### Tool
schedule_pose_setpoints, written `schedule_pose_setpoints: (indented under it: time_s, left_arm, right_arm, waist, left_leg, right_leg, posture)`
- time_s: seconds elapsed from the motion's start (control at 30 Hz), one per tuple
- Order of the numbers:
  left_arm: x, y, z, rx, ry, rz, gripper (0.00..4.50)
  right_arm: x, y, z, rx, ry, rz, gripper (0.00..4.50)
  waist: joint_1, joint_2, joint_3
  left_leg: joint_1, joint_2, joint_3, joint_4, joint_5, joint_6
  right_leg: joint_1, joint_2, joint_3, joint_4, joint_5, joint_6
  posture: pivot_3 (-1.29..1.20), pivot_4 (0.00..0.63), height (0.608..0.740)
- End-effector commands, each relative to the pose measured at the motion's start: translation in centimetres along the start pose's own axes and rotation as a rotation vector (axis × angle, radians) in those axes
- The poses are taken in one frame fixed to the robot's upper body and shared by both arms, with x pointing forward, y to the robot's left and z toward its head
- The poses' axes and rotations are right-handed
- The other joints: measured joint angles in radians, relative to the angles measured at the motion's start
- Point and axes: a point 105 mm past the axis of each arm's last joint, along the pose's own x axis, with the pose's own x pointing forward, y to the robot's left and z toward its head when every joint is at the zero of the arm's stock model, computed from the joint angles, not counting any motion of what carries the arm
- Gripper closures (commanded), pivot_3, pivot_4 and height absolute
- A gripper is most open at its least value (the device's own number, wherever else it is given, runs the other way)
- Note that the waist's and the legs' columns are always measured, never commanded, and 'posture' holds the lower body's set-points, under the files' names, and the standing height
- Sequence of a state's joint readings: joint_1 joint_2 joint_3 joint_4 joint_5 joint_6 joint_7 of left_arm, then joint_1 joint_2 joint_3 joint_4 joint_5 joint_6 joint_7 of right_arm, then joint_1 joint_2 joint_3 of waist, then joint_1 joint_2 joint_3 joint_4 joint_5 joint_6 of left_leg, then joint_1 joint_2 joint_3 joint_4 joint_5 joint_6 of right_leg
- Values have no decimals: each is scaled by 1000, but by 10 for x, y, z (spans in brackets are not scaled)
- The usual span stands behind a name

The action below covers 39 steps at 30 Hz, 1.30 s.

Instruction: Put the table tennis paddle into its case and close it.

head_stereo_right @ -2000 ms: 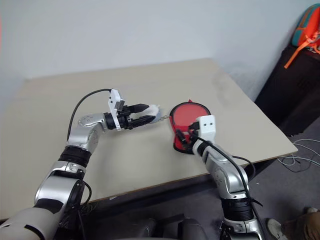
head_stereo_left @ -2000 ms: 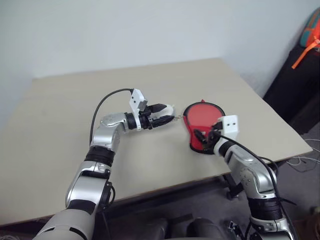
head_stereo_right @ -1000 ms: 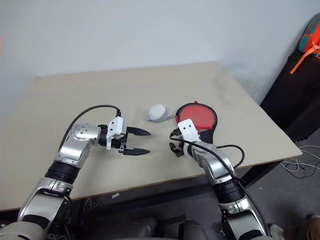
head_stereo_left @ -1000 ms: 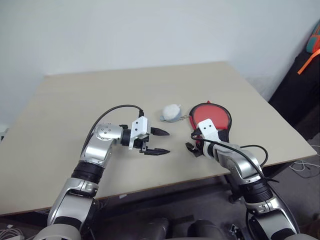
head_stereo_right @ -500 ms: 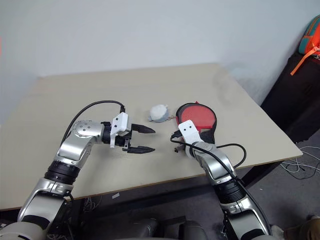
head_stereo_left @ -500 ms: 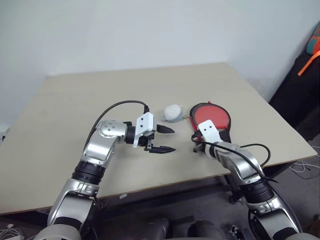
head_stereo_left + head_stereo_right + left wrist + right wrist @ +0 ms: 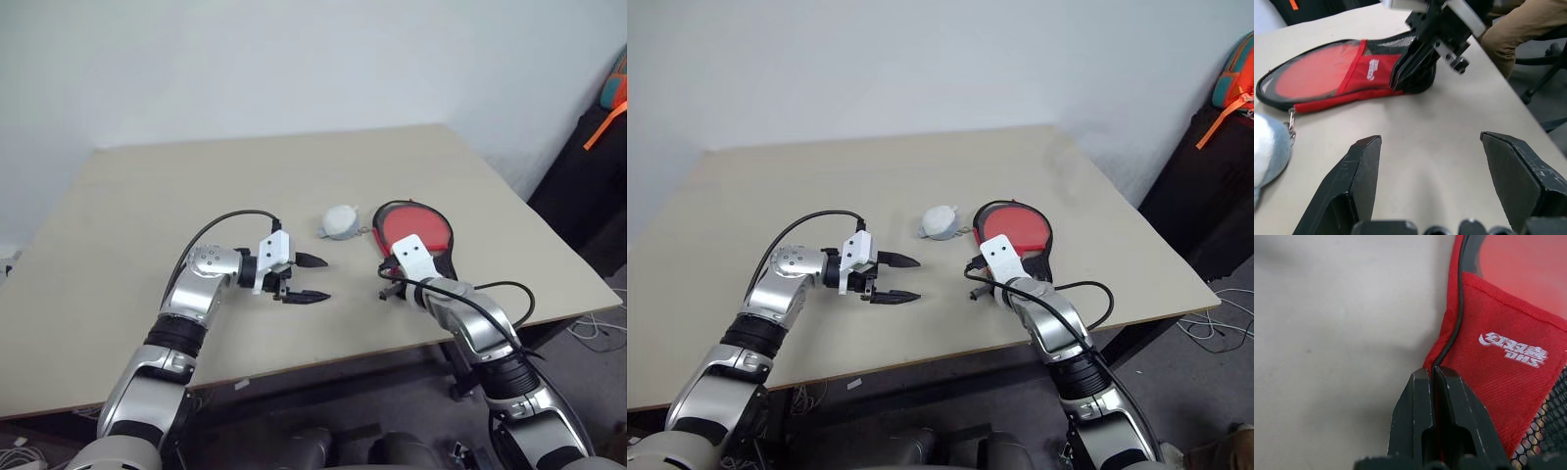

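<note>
While the right gripper [image 7: 1434,382] fingers pinch the case [image 7: 1508,357] at its near-left edge; left gripper [image 7: 315,279] fingers open, well left.

Right gripper [image 7: 1432,382]: 1 s back its fingers stand apart at the handle end of the case [image 7: 416,225]; now they are pressed together on the black-trimmed edge of the case, beside the white logo [image 7: 1513,351].

Left gripper [image 7: 312,279]: 2 s back it is raised, open above the grey-white pouch [image 7: 341,221], close to the case. Now the pouch lies on the table [image 7: 118,235] next to the case, and the left gripper is off it, nearer the robot, jaws wide apart with nothing between them. Over the last 0.5 s it sits lower toward the table.
</note>
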<state>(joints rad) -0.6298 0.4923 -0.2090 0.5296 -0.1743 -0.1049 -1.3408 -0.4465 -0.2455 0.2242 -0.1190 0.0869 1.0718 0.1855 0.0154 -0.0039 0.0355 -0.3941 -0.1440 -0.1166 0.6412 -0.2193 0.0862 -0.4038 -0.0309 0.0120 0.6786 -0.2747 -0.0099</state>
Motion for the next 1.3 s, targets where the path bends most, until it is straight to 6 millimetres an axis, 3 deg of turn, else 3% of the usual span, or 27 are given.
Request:
schedule_pose_setpoints:
  time_s: [0.03,0.13,0.23,0.7,0.97,1.1,1.3]
  left_arm:
    - [-2,8,10,52,-24,17,1008]
    - [-5,11,6,35,-23,28,1008]
    - [-10,16,4,18,-19,36,1008]
    - [-34,23,-14,-11,31,60,1008]
    - [-34,22,-26,-22,51,65,1008]
    - [-32,22,-27,-19,54,59,1008]
    - [-28,23,-21,-8,52,39,1008]
  right_arm:
    - [-13,-4,18,154,-94,56,4472]
    - [-25,9,33,231,-169,194,4472]
    - [-38,25,36,206,-207,330,4472]
    - [-85,65,-1,-32,-158,654,4472]
    - [-114,70,-5,24,-177,770,4472]
    - [-135,80,-6,71,-202,847,4472]
    - [-150,96,-15,173,-187,922,4472]
  waist:
    - [-2,0,0]
    - [-4,0,0]
    - [-6,0,0]
    - [-9,0,0]
    - [-7,0,0]
    - [-1,-1,0]
    - [-2,-1,0]
  left_leg:
    - [0,0,0,0,0,0]
    - [0,0,0,-1,0,0]
    - [-1,0,0,-1,0,0]
    - [-1,1,0,0,-1,1]
    - [-2,1,0,2,-2,3]
    - [-3,1,0,4,-2,4]
    - [-3,1,0,5,-5,10]
  right_leg:
    - [0,0,0,0,0,0]
    - [-1,0,0,0,0,0]
    - [-2,0,0,0,0,0]
    - [-2,0,0,0,0,0]
    - [-1,0,0,0,0,1]
    - [-1,0,-1,0,0,1]
    - [0,0,-1,0,1,2]
  posture:
    - [0,0,740]
    - [0,0,740]
    - [0,0,740]
    - [0,0,740]
    - [0,0,740]
    - [0,0,740]
    - [0,0,740]
